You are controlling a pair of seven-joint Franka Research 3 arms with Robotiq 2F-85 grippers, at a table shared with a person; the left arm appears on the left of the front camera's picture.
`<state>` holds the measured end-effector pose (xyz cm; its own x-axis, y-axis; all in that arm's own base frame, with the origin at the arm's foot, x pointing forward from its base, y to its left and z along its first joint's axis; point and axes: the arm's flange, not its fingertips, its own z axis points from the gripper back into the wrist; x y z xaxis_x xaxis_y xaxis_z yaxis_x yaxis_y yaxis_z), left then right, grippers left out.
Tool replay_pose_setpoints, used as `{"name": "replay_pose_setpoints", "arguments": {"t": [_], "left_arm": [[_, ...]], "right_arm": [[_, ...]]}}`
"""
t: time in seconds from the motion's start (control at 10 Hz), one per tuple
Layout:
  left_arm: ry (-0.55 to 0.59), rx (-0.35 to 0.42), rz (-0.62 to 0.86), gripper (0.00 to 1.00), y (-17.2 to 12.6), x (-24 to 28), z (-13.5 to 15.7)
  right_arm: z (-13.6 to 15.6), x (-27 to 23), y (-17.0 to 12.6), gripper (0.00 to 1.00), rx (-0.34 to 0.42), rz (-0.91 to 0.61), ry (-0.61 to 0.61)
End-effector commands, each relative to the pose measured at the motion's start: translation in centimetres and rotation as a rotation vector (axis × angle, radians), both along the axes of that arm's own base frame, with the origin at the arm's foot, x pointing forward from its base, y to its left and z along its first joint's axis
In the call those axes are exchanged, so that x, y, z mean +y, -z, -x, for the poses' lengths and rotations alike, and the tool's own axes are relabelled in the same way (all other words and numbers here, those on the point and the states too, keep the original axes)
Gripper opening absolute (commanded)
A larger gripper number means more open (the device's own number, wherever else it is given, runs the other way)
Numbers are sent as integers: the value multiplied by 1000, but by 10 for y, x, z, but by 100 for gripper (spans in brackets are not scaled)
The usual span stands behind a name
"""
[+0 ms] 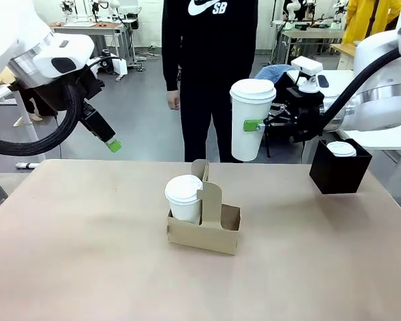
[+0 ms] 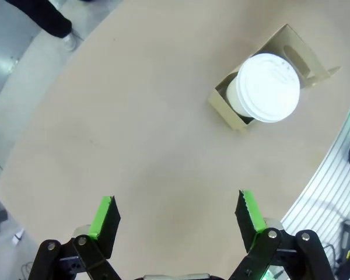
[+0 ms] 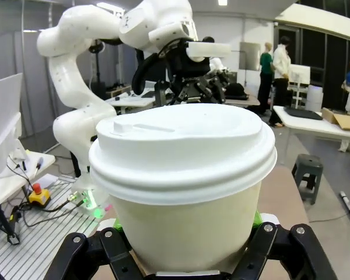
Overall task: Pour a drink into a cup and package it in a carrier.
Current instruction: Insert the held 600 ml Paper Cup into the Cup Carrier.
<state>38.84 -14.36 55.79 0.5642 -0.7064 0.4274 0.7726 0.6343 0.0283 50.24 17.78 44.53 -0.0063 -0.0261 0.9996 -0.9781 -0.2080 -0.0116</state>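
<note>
The left gripper (image 1: 112, 143) hangs above the tabletop's (image 1: 87, 261) far left corner, jaws spread wide with nothing between them. In its wrist view the green pads (image 2: 105, 217) frame bare table, with no obstacle between the left gripper (image 2: 178, 213) and the carrier (image 2: 224, 109).

The brown cardboard carrier (image 1: 217, 234) stands at about the middle of the tabletop, its tall handle panel upright. A white lidded paper cup (image 1: 184, 198) sits in its left slot; the slot on the other side of the panel is empty. From above, this cup's lid (image 2: 268, 87) covers most of its slot.

Past the far edge stands a person (image 1: 210, 67) in a black top printed with a white swoosh and "SB".

To the right, the right gripper (image 1: 257, 125) is clamped on a tall white lidded cup (image 1: 252, 120), held upright in the air above the far edge. The right wrist view shows this cup (image 3: 184, 175) seated between the fingers.

At the far right edge a black box (image 1: 339, 174) holds another lidded cup (image 1: 341, 148).
</note>
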Motion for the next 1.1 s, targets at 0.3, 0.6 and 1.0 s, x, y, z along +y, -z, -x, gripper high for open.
{"name": "replay_pose_setpoints", "arguments": {"t": [0.3,0.6,1.0], "left_arm": [[148,-115,99,100,44,42,-1],[251,-345,44,100,64,57,7],[256,-334,-10,100,59,58,4]], "right_arm": [[17,14,46,81,-10,-78,-108],[29,31,78,81,1,-104,-198],[46,50,108,81,31,-100,-266]]}}
